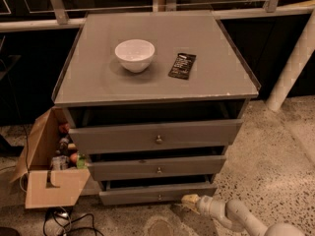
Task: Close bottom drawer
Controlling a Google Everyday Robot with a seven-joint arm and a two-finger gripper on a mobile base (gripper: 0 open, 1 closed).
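You're not finished: the bottom drawer (142, 194) is sticking out, and your gripper (189, 199) is hovering by its front, grip unclear.

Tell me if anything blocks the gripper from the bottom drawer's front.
Nothing visible does. The gripper is low by the right end of the bottom drawer. The cardboard box stands off to the left, out of that path.

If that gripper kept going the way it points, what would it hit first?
Probably the bottom drawer, near the right end of its front; the gripper sits low beside it. Depth is unclear.
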